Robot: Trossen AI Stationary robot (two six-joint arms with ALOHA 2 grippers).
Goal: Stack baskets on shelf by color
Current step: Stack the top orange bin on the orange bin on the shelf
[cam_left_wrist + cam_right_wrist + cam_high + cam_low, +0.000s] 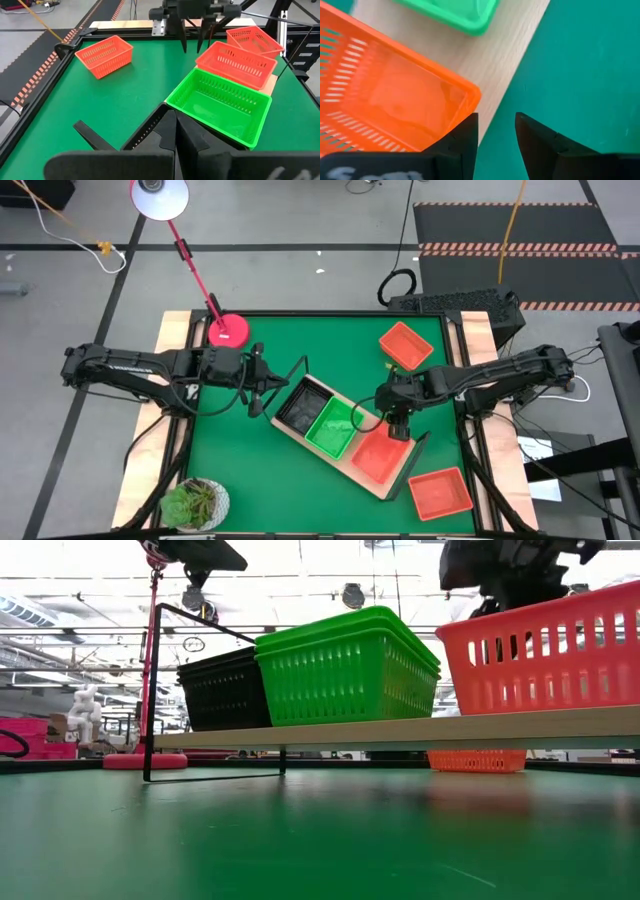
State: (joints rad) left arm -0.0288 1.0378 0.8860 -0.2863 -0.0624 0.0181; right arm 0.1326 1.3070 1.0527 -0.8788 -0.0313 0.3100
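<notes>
Left gripper (268,392) pressed together, empty, beside the shelf's (295,438) black end. On the shelf, in a row: black baskets (300,406), green baskets (334,427), one red basket (377,456). Right gripper (398,429) hangs over that red basket's edge, fingers spread, holding nothing. Two more red baskets on the mat: far (405,346) and near (440,493).

Grey floor (300,280) around the green table mat (240,470). Black anti-slip mats with striped hazard edges (515,248), cables (400,280), red desk lamp (160,195) with round base (228,331), potted succulent (196,503). Low view: ceiling lights (350,595), cluttered room.
</notes>
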